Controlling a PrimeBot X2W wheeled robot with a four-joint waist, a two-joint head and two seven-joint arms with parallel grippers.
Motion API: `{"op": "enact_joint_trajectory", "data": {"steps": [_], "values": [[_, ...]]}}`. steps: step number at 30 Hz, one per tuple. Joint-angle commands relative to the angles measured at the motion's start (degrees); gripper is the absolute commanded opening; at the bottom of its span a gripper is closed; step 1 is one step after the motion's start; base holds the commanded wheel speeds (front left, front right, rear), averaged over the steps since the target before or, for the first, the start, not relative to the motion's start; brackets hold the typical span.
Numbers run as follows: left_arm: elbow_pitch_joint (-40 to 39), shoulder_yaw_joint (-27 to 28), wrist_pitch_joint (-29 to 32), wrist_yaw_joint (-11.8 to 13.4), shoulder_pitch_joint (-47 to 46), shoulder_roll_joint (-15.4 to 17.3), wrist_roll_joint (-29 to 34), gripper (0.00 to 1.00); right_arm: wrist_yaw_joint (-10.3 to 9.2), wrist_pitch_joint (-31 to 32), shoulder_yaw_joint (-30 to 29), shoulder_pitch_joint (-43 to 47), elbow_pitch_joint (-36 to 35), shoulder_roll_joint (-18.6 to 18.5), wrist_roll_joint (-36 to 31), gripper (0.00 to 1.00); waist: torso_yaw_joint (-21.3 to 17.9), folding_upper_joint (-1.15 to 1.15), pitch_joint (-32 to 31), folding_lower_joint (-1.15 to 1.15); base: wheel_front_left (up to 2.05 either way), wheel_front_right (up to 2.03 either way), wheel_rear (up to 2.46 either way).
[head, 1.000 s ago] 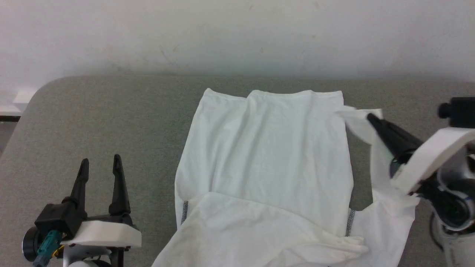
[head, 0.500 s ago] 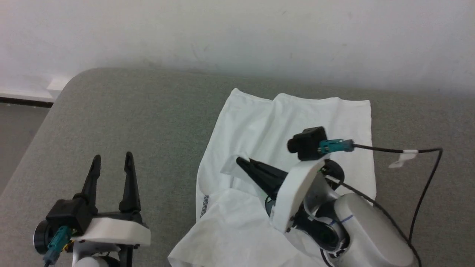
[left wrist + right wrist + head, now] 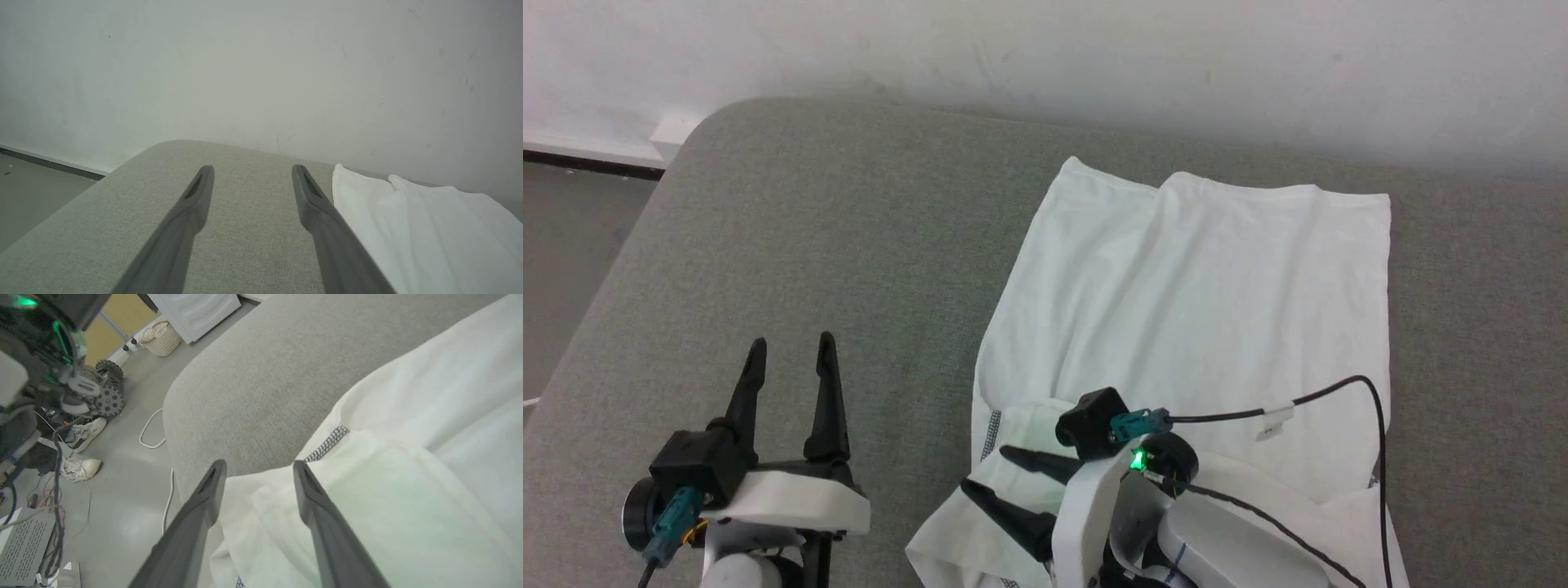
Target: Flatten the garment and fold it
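Note:
The white garment (image 3: 1201, 302) lies spread on the grey padded table (image 3: 849, 245), with its near part folded over itself. Grey overlock stitching (image 3: 990, 433) shows at its near left edge. My right gripper (image 3: 984, 468) is open low over that near left edge, its fingers pointing left with nothing between them. From the right wrist, the right gripper (image 3: 259, 463) stands over the folded white garment (image 3: 408, 477) beside the stitching (image 3: 327, 444). My left gripper (image 3: 791, 345) hangs open over bare table, left of the garment. The left gripper (image 3: 252, 168) has the garment (image 3: 408, 220) at its right.
A pale wall (image 3: 1045, 49) runs along the table's far edge. The table's rounded left corner (image 3: 698, 122) drops to grey floor (image 3: 564, 212). Beyond the near edge the floor holds white shoes (image 3: 81, 465), a white cable (image 3: 151, 428), a basket (image 3: 163, 339) and gear-wheeled equipment (image 3: 106, 400).
My right gripper carried the garment's right sleeve from the right side across to the left, then opened and let it go. The camera has shifted. The left gripper stayed put.

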Motion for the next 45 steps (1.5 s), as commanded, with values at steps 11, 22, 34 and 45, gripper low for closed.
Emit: {"op": "enact_joint_trajectory", "data": {"steps": [11, 22, 34, 45], "values": [[0.43, 1.04, 0.47, 0.82, 1.68, 1.70, -0.40, 1.00, -0.04, -18.07, -8.31, -3.45, -4.42, -5.47, -3.38, 1.00, -5.24, 0.00, -5.31, -0.01, 0.00, 0.00, 0.00], [-0.83, 1.71, 1.14, 1.55, 4.40, 2.48, -1.11, 1.00, -0.04, -15.73, -42.20, 13.31, -15.80, -10.16, -20.89, 1.00, -11.10, 0.00, -6.88, -0.01, 0.00, 0.00, 0.00], [-1.00, 0.51, 2.06, 0.80, 2.39, 3.93, -0.88, 1.00, -0.04, -2.96, -58.56, 29.26, -38.55, -3.37, -31.35, 1.00, -16.57, 0.00, -4.37, -0.01, 0.00, 0.00, 0.00], [5.04, -1.97, 10.38, -4.52, -17.41, 7.24, -3.39, 1.00, -0.04, -1.27, -58.00, 26.63, -43.38, -1.73, -31.06, 1.00, -19.39, 0.00, 5.15, -0.01, 0.00, 0.00, 0.00]]}}
